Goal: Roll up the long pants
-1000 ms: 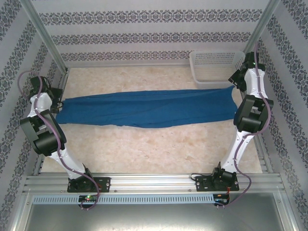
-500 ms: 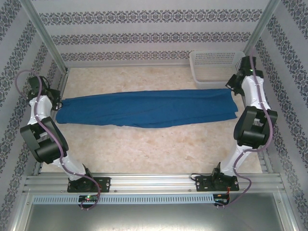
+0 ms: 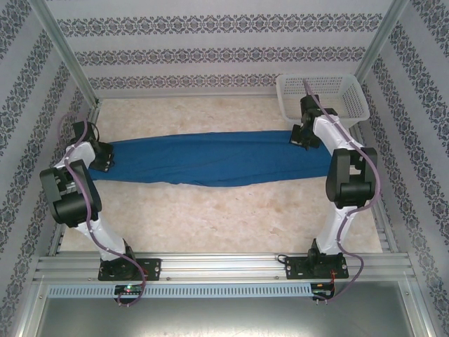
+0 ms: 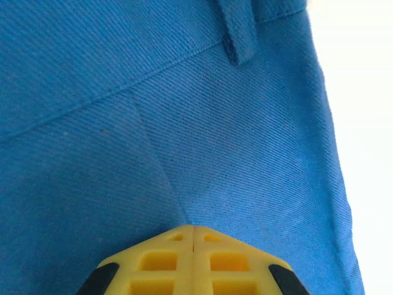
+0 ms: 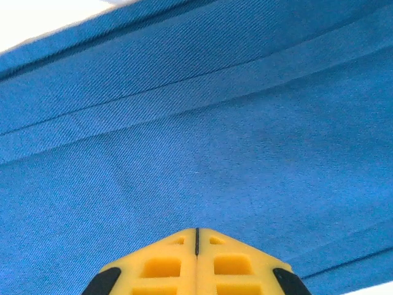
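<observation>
You have the long pants [image 3: 210, 158] lying flat across the middle of the surface [image 3: 224, 210], from 9 to 3 o'clock. Your left tool [image 4: 193, 228] is closed and empty above the cloth at the 9 o'clock end. Your right tool [image 5: 196, 231] is closed and empty above the cloth at the 3 o'clock end, near the white basket [image 3: 354, 105].

the royal-blue long pants [image 3: 210, 158] lie flat in a long narrow band stretched left to right.

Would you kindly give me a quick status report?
Left gripper shut and empty above the long pants; right gripper likewise. Pants flat, unrolled; basket beyond right gripper.
</observation>
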Controlling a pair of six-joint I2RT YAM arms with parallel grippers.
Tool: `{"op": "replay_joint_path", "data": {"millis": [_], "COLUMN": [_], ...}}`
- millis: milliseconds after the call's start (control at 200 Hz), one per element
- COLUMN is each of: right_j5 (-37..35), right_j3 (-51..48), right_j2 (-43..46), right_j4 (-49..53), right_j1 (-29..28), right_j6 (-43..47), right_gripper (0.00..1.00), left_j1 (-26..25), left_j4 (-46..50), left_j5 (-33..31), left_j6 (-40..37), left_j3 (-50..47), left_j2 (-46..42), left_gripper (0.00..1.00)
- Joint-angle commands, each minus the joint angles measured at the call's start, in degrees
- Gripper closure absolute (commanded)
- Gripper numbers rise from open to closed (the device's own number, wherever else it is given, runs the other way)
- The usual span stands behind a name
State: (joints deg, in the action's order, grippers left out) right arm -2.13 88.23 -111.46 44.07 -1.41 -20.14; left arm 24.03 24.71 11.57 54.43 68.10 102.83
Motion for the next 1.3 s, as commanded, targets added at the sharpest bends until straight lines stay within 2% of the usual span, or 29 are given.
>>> {"op": "replay_joint_path", "data": {"millis": [0, 150, 415, 659, 1039, 1169, 1294], "right_j5": [-0.42, -1.53, -2.93, -3.10, -1.65, -2.69, -4.25], "right_j3": [1.15, 0.11, -8.66, -18.90, -31.84, -31.56, -25.83], "right_j2": [-3.05, -4.73, -2.88, 3.10, 13.66, 17.78, 18.53], "right_j4": [0.56, 1.13, 0.91, 0.63, 3.24, 5.13, 7.12], "right_j1": [-3.03, -6.14, -9.00, -9.84, -11.01, -11.19, -10.68], "right_j6": [1.98, 2.87, 3.18, 2.23, -1.47, -1.92, -0.33], "right_gripper": [1.00, 1.00, 1.00, 1.00, 1.00, 1.00, 1.00], "left_j1": [-1.33, -1.60, -1.45, -0.40, 2.92, 4.35, 4.60], "left_j4": [-0.71, -0.31, 4.98, 5.48, 6.26, 7.45, 7.94], "left_j5": [-0.23, -0.49, -4.63, -4.91, -7.09, -7.55, -6.72], "left_j6": [0.54, 0.59, 0.97, 5.45, 5.44, 4.55, 4.50], "left_j3": [1.82, 2.38, 2.46, -4.53, -14.23, -14.58, -12.80], "left_j2": [1.71, 3.58, 4.02, 2.22, -6.46, -9.31, -10.05], "left_gripper": [1.00, 1.00, 1.00, 1.00, 1.00, 1.00, 1.00]}}
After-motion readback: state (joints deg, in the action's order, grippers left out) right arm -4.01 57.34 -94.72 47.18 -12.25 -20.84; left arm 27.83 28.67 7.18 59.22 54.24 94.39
